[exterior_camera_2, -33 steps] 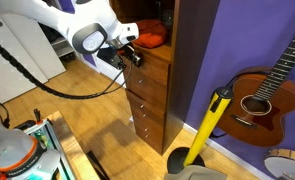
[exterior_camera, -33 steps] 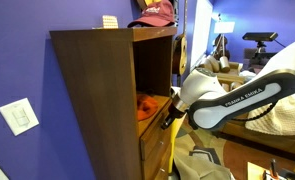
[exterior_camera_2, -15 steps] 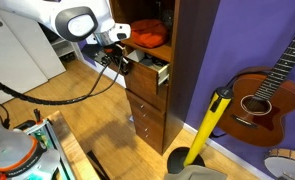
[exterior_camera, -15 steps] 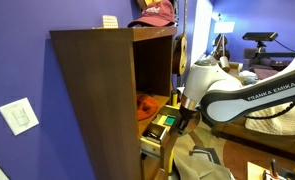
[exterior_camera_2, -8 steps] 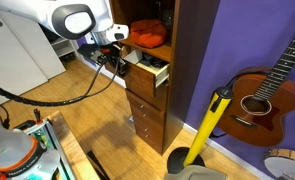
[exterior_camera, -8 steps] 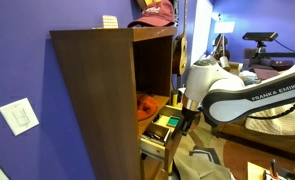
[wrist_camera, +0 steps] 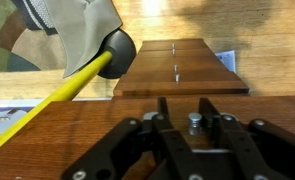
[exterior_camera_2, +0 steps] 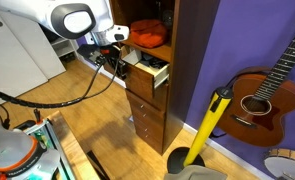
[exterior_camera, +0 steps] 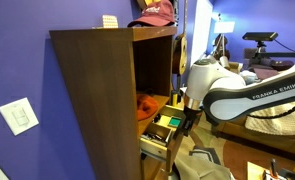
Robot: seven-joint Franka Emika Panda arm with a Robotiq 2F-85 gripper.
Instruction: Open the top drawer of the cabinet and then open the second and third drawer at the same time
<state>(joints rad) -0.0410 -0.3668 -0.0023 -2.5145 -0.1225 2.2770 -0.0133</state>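
The top drawer stood out from the cabinet, rigid and probably light to slide. The gripper straddled its small knob, the best hold; it was not pinching the knob.

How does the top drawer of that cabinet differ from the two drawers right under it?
The top drawer is pulled out of the cabinet; the two drawers under it sit shut, flush with the front. The top drawer shows its pale inner side and greenish things inside; the lower two show only their fronts. All three share brown wood fronts with small silver knobs.
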